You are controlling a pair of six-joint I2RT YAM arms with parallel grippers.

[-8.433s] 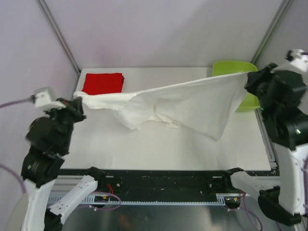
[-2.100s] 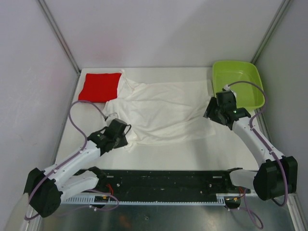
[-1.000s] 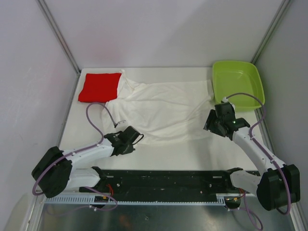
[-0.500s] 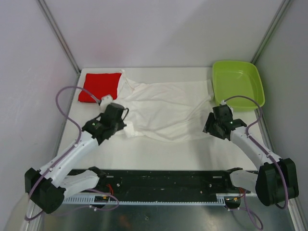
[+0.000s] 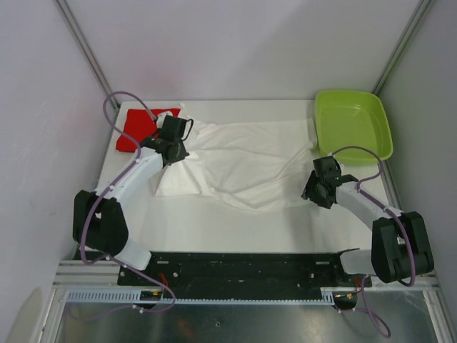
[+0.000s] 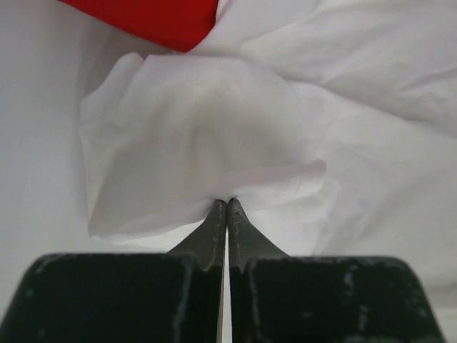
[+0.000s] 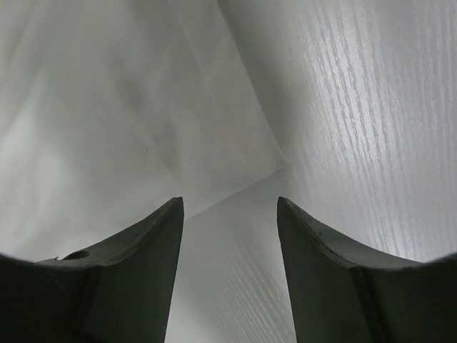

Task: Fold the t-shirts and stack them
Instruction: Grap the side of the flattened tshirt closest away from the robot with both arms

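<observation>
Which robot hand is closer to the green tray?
Right. The right gripper sits in front of the green tray; the left gripper is across the table, pinching the white t-shirt by the red t-shirt.

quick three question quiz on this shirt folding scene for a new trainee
1. True or false: the left pincer is shut on a fold of the white t-shirt.
2. The right pincer is: A) open B) shut on cloth C) out of view.
3. Which pincer is nearest the red t-shirt?
Key: 1 true; 2 A; 3 left.
</observation>
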